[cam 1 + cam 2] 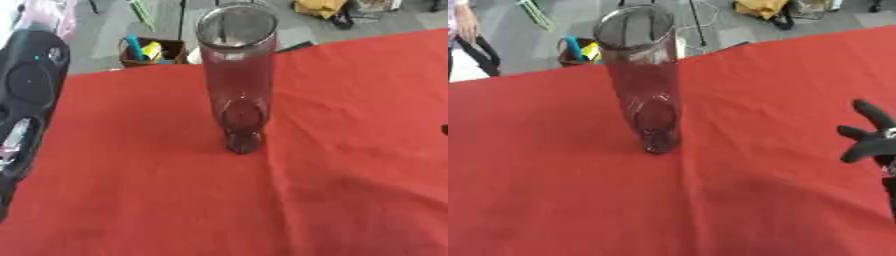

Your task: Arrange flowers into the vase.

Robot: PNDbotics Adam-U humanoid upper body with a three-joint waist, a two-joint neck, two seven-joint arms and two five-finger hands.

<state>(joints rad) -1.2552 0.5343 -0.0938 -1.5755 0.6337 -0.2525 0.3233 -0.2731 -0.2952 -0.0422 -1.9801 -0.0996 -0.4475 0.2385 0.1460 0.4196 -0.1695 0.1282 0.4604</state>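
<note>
A tall clear glass vase point(236, 75) stands upright in the middle of the red tablecloth point(157, 200), and I see nothing inside it. My left arm point(31, 85), black with silver parts, runs down the left edge of the left eye view, well left of the vase; its hand end is cut off by the picture's edge. Far to the right of the vase, my right hand point(872, 137) shows at the right edge of the right eye view. It is open with straight, spread fingers and holds nothing.
The table's far edge runs on a slant just behind the vase. On the floor beyond it stand a brown box point(150, 50) with blue and yellow items and a yellow bundle point(763, 7). Red cloth lies bare in front of the vase.
</note>
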